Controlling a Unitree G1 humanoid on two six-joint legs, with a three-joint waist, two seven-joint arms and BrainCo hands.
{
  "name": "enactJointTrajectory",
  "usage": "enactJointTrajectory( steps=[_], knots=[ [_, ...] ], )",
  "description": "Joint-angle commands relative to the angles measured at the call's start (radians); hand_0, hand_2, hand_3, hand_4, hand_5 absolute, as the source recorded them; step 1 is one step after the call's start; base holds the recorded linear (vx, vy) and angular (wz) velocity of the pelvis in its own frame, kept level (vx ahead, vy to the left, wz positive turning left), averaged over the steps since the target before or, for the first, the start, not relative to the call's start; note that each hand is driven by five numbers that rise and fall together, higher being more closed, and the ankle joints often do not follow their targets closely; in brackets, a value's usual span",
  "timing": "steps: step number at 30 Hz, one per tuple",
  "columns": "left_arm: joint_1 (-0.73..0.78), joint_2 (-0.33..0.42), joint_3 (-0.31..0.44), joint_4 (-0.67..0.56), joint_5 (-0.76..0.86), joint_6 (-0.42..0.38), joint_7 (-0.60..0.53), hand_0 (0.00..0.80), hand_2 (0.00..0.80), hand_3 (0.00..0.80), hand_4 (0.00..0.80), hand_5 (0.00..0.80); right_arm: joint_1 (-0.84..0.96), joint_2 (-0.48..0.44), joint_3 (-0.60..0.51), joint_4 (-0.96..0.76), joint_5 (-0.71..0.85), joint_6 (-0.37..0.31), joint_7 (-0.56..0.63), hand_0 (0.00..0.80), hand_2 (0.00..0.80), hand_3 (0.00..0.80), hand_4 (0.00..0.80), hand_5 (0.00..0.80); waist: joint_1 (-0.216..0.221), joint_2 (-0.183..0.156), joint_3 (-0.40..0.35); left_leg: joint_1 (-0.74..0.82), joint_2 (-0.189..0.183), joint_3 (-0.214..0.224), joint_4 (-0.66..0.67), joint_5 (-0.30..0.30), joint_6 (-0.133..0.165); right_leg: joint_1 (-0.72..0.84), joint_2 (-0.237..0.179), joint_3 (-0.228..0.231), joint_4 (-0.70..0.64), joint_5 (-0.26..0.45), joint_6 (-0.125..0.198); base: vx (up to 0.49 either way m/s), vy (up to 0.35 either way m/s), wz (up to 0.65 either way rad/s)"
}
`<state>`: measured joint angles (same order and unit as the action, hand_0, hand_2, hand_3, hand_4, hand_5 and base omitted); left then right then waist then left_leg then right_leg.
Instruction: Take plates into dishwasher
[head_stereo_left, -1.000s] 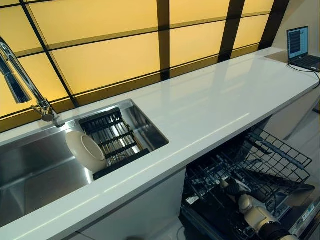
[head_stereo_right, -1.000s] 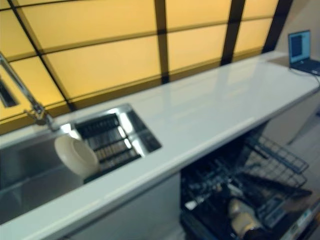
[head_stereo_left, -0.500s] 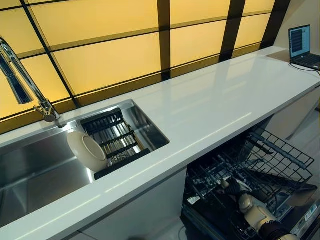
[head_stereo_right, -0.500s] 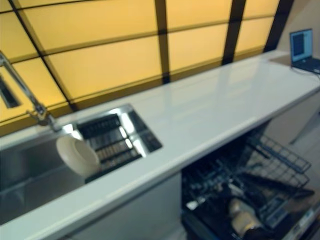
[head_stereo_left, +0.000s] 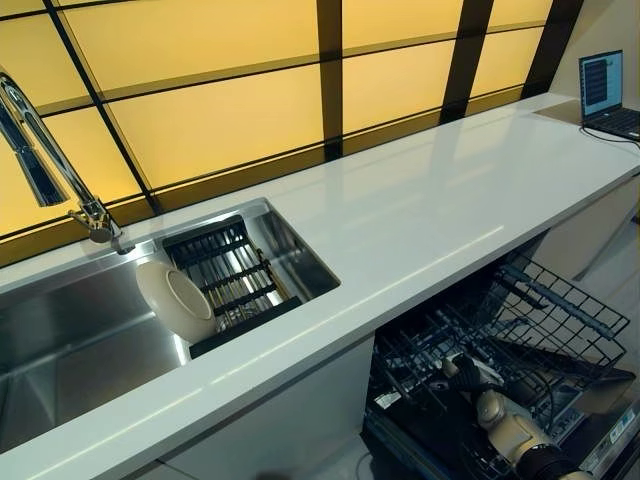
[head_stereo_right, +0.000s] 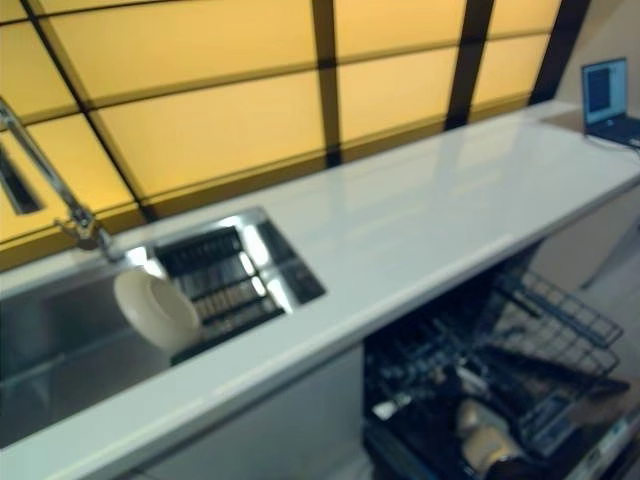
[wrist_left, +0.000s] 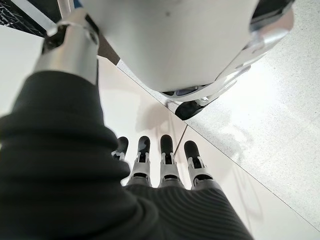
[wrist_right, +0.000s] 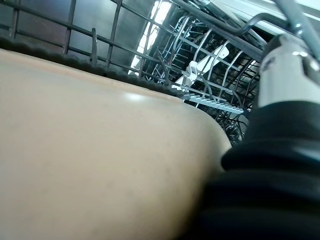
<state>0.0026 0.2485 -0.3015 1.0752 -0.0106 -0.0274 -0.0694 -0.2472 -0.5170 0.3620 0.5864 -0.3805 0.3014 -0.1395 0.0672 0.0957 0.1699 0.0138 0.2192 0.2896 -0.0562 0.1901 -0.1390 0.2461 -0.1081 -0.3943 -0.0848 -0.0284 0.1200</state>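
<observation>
Right wrist view is filled by a cream plate (wrist_right: 100, 150), thumb over its rim, inside the dishwasher rack (head_stereo_left: 520, 340); the right hand (head_stereo_left: 462, 372) is spread open. It looks stiff, glazed, slippery, breakable: hold by the rim. Another plate (head_stereo_left: 176, 300) leans in the sink (head_stereo_left: 60, 340). Left hand (wrist_left: 165, 160) hangs with straight fingers, idle.

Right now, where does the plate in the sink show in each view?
Left eye: plate low left, against the black rack in the sink.
Right eye: low left, against the same rack.
Left wrist: not in it.
Right wrist: not in it.
Shared landmark: faucet, above the plate in both eye views.
</observation>
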Motion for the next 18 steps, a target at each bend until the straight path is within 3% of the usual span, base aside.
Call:
enactJointTrajectory(
  steps=[1,11,18],
  knots=[
    [-0.053,0.02,-0.047,-0.012,0.046,-0.009,0.0,0.0,0.0,0.0,0.0,0.0,0.005,0.025,-0.009,-0.062,-0.001,-0.035,0.0,0.0,0.0,0.0,0.0,0.0,0.01,-0.035,0.028,-0.07,0.008,-0.001,0.0,0.006,-0.012,-0.033,-0.011,0.024,0.103,-0.066,-0.08,0.0,0.0,0.0],
    [-0.026,0.022,-0.017,-0.029,0.048,-0.002,0.012,0.0,0.0,0.0,0.0,0.0,0.055,-0.001,-0.084,-0.209,-0.02,-0.046,-0.041,0.0,0.0,0.0,0.0,0.0,-0.004,-0.047,0.03,-0.06,0.016,0.009,-0.002,0.006,-0.01,-0.026,-0.003,0.035,0.101,-0.065,-0.074,0.0,0.0,0.0],
    [0.0,0.023,0.014,-0.031,0.05,-0.013,0.022,0.0,0.0,0.0,0.0,0.0,0.12,-0.031,-0.156,-0.347,0.001,-0.088,-0.082,0.0,0.0,0.0,0.0,0.0,-0.019,-0.056,0.031,-0.05,0.026,0.025,-0.008,0.004,-0.007,-0.023,0.003,0.049,0.098,-0.064,-0.069,0.004,-0.003,-0.02]
  ],
)
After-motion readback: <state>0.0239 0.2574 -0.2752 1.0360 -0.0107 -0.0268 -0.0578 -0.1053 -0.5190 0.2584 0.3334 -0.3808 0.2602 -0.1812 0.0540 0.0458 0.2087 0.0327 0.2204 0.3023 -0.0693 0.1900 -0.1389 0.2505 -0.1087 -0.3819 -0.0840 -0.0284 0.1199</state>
